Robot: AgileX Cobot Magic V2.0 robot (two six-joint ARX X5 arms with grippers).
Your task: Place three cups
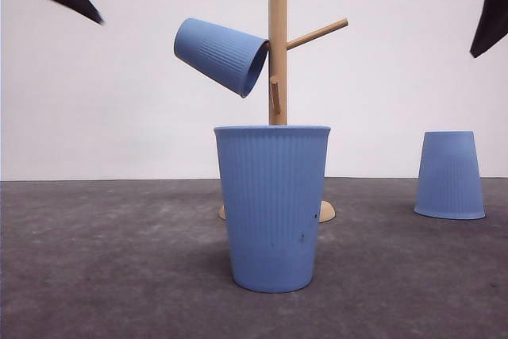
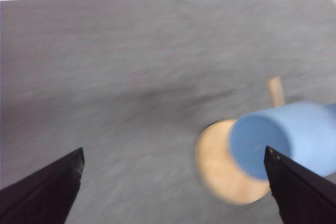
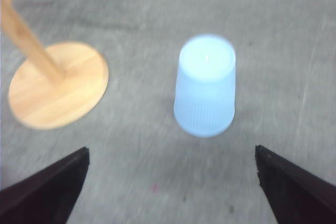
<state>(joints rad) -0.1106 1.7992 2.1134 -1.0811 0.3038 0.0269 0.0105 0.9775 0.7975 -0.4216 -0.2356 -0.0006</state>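
One cup (image 1: 222, 55) hangs on the stand (image 1: 277, 37), one sits upright in front, one upside down to its right; both grippers (image 3: 170, 190) look released, so a blurry, rushed grab could topple it.

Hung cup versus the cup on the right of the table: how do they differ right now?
The hung cup sits on a peg of the wooden stand, off the table; the right cup stands on the table. The hung cup is tilted, mouth toward the post; the right cup is upside down, base up. Both are the same ribbed light-blue tumblers, and no gripper holds either.
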